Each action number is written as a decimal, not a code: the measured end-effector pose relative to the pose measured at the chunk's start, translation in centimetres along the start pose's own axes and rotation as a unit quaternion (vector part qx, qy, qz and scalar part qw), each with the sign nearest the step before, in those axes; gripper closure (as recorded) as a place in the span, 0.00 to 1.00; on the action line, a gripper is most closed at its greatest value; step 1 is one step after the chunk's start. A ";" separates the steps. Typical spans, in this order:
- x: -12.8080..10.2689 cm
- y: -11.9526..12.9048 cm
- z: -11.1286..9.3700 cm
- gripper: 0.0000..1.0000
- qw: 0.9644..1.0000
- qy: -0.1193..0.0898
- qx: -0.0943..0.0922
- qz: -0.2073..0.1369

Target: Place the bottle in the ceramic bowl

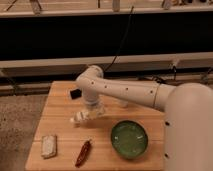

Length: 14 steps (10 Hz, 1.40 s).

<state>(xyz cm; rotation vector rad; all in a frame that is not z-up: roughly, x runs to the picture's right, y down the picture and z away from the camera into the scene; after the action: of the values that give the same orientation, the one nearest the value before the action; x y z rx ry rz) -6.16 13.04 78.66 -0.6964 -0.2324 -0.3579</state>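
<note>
The cream-white bottle [81, 118] lies sideways, cap to the left, just above the wooden table [60, 125] near its middle. My gripper [94, 112] comes down from the white arm and is shut on the bottle's right end. The glossy green ceramic bowl [129, 139] sits on the table to the right and nearer the front, about a bottle's length from the gripper. The bowl holds nothing.
A flat whitish block [49, 146] lies at the front left corner. A red chili pepper [83, 152] lies at the front between block and bowl. A small black object [76, 93] sits at the back behind the arm. The arm's large white body [187, 130] covers the table's right side.
</note>
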 end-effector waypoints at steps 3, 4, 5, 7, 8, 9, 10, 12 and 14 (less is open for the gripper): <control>3.7 2.4 -2.3 1.00 1.000 -0.001 0.002 0.026; 5.5 3.7 -3.0 1.00 0.999 -0.004 0.002 0.040; 6.5 4.5 -3.2 1.00 0.999 -0.006 0.000 0.047; 8.9 6.7 -3.4 1.00 0.998 -0.013 -0.003 0.068; 10.0 8.0 -3.3 1.00 0.997 -0.016 -0.005 0.079; 10.7 9.2 -3.3 1.00 0.996 -0.020 -0.007 0.088; 11.4 10.7 -3.3 0.99 0.995 -0.024 -0.009 0.098; 12.1 12.7 -3.4 0.85 0.993 -0.032 -0.012 0.109; 11.8 14.4 -3.3 0.65 0.993 -0.039 -0.014 0.112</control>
<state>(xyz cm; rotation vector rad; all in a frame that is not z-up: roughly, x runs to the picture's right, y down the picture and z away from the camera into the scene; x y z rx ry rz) 10.60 18.19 71.68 -0.7563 -0.2213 -0.1202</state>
